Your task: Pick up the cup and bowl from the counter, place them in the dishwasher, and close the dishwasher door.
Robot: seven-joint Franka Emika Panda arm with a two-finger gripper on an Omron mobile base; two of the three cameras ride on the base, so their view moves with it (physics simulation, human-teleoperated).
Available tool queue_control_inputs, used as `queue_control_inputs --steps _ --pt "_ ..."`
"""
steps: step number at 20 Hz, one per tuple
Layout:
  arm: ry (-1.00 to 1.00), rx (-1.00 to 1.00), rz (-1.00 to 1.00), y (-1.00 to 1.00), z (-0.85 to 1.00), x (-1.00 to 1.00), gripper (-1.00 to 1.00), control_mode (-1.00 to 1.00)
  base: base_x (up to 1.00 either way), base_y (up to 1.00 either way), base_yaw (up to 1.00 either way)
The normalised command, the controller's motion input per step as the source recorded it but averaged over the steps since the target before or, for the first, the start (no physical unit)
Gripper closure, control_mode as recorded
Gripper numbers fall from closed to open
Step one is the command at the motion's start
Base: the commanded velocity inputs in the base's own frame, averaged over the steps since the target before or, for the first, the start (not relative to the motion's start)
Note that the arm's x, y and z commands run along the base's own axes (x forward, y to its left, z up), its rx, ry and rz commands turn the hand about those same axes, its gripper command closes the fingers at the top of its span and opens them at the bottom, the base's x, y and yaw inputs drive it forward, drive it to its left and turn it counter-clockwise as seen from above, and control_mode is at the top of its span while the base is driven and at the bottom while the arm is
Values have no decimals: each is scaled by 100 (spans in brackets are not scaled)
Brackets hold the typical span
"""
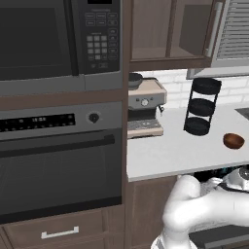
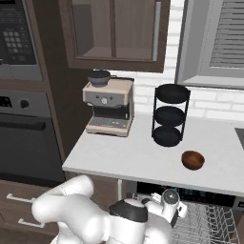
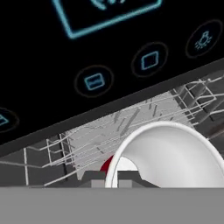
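A: Where is the cup [image 3: 164, 153] sitting?

B: In the hand view it takes up the lower right of the frame, white inside, with a sliver of red at its lower left edge. The gripper [image 3: 113, 179] is pinched onto its rim at the bottom centre, one dark tip on each side of the wall.

A: And behind it?

B: The grey wire rack of the dishwasher [image 3: 131, 120] runs across the middle of the frame, with the dark top strip and its blue symbols above, tilted.

A: The bowl [image 2: 193, 160]?

B: On the counter [image 2: 128, 157], right of centre in the right base view, below and right of the black three-tier rack [image 2: 170, 115] and apart from it. In the left base view it sits at the right edge.

A: Anything else up there?

B: A coffee machine [image 2: 109, 106] upper left of centre on the counter, just beside the wall. The oven [image 1: 58, 160] fills the left of the left base view.

A: The door?

B: A dark panel shows at the lower right of the left base view; I cannot tell how far open it is.
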Motion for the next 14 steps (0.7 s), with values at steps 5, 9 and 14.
queue_control_inputs --steps 5,9,14 --pt "0 -6 12 -55 -67 5 100 -100 0 0 0" --pt "5 -11 14 -26 -49 24 100 -100 0 0 0" --pt "3 0 15 -8 -23 12 100 -100 0 0 0"
